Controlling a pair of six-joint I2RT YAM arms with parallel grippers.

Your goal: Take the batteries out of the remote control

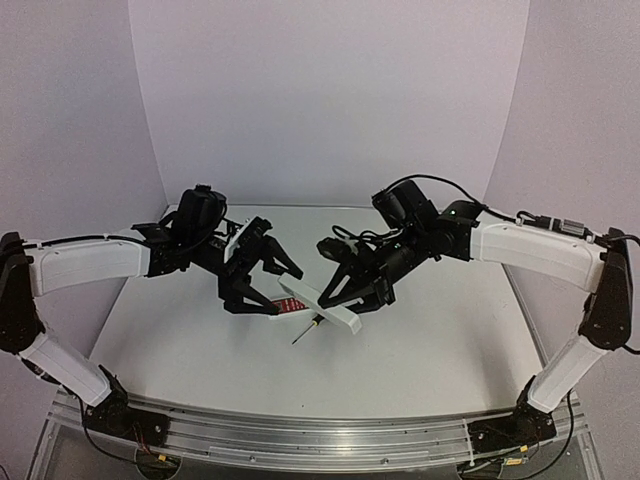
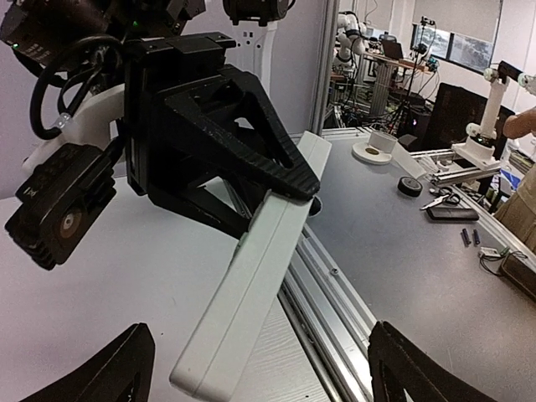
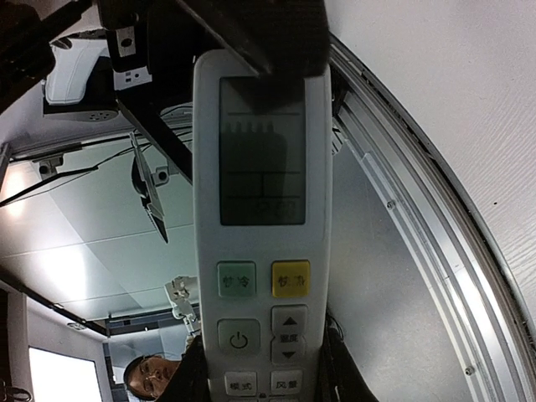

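My right gripper [image 1: 347, 290] is shut on the slim white remote control [image 1: 335, 312] and holds it tilted well above the table. In the right wrist view the remote [image 3: 260, 251] shows its screen and pale buttons, with my fingers [image 3: 177, 377] on both sides of its lower part. My left gripper [image 1: 280, 292] is open. In the left wrist view the remote's free end [image 2: 243, 301] lies between the wide-apart fingers [image 2: 100, 373], not touching them, and the right gripper [image 2: 218, 142] clamps the far end. No blue batteries are in view.
A shorter red-faced remote [image 1: 291, 303] lies on the white table [image 1: 180, 330] under my left gripper. A screwdriver [image 1: 308, 331] lies just in front of it. A metal rail [image 1: 300, 430] runs along the table's near edge.
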